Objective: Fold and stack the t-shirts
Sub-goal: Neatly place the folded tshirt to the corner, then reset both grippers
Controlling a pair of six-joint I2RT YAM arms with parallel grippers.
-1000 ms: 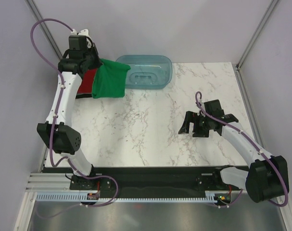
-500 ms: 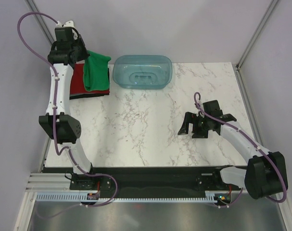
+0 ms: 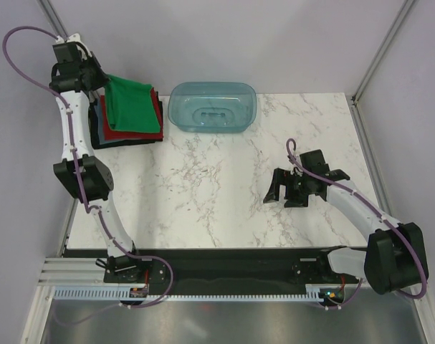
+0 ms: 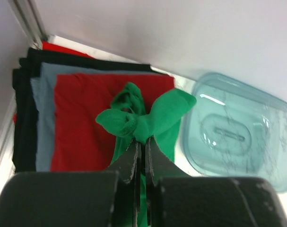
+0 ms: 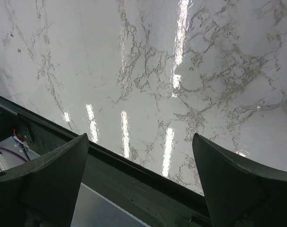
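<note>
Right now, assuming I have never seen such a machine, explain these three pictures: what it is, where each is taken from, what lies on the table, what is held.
This is a robot with two arms bolted at the near edge of a marble table. The wide picture looks down from above and behind them; the other two come from cameras on each wrist. At the far left corner lies a stack of folded t-shirts: red, light blue and black. Beside it sits a teal plastic tub. The left arm has its jaws shut on a bunched edge of the green t-shirt, which drapes over the stack. The right arm holds nothing; its jaws stand open above the table.
</note>
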